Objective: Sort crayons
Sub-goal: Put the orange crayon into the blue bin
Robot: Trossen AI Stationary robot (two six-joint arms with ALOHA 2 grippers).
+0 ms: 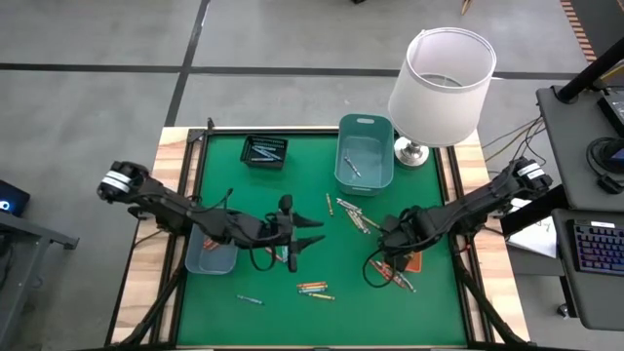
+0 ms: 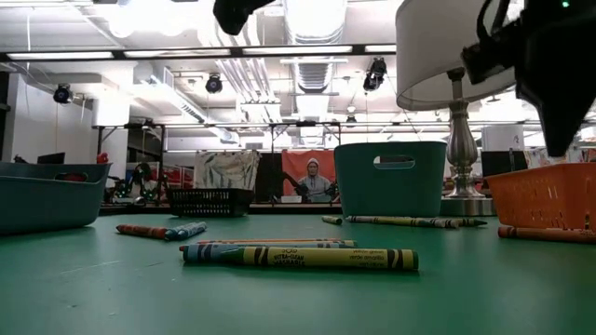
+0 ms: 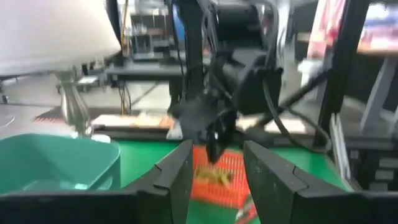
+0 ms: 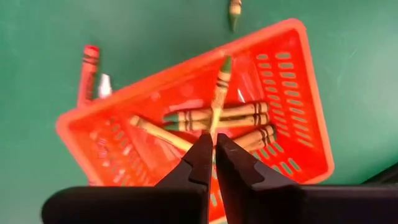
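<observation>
Two dark arms reach over the green tabletop [image 1: 292, 127]. Right end effector [image 4: 213, 148] hangs above the orange basket [image 4: 292, 93], fingers closed and empty over the crayons inside. Left end effector [image 3: 214, 168] hovers mid-table, fingers parted and empty. Loose crayons [image 1: 314, 289] lie between them; a teal bin [image 1: 365, 152], black basket [image 1: 264, 151] and lamp [image 1: 441, 83] stand behind.
</observation>
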